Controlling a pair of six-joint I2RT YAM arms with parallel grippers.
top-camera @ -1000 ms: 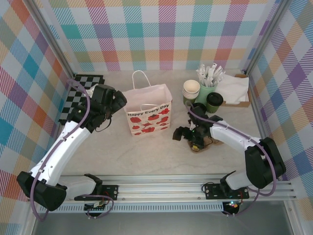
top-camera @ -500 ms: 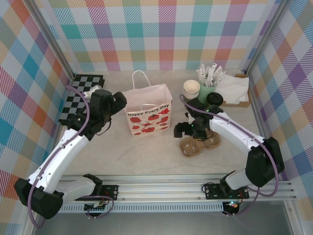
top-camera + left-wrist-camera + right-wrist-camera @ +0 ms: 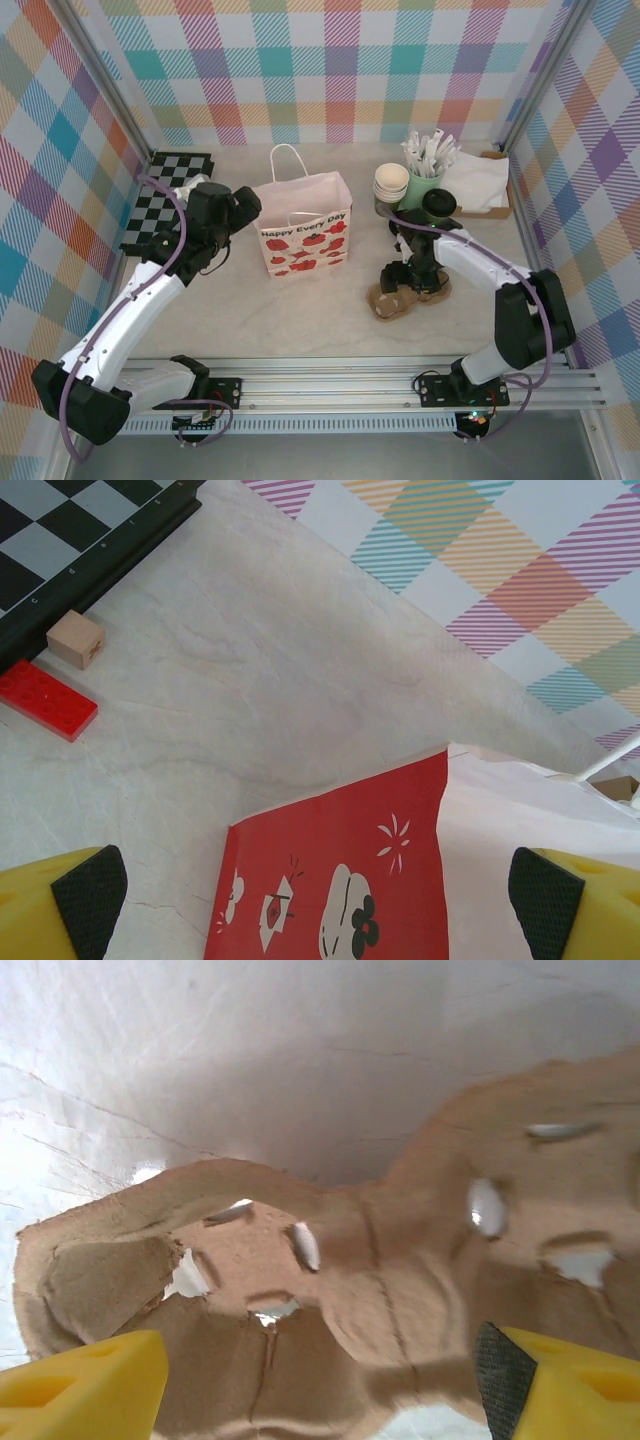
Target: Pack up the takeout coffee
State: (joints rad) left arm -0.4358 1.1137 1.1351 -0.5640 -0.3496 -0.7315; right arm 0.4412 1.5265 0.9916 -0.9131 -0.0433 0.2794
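Right of the paper bag (image 3: 303,238), right claw (image 3: 403,284) is nose-down on the pulp cup carrier (image 3: 405,293). Wrist view: yellow fingers (image 3: 85,1385) stand apart, one on either side of a carrier ridge. Can't tell whether the pads bite yet.

Change: a second ago that claw hung above the carrier, a bit nearer the bag. Half a second ago it was off the carrier's bag-side edge. Now it has moved sideways over it, away from the bag. Carrier looks to be in about the same spot. Left claw (image 3: 240,207) is just left of the bag, spread wide over the bag's left edge, and has barely shifted.

My read: right arm is going for the carrier first, not the cup. Packing proper hasn't started, since the coffee is in neither carrier nor bag.

Takeout coffee (image 3: 438,206): right of the bag and further back than the carrier, standing on the table (image 3: 300,320), untouched.
- Small dark-green paper cup, upright, round black lid seated flat. From above it's mostly lid.
- Just beside the pale-green cup of white-wrapped sticks (image 3: 424,185).
- Stack of lidless cups (image 3: 391,183) sits between that pair and the bag.
- Right arm's forearm passes just in front of it, so any later reach needs clearance there.
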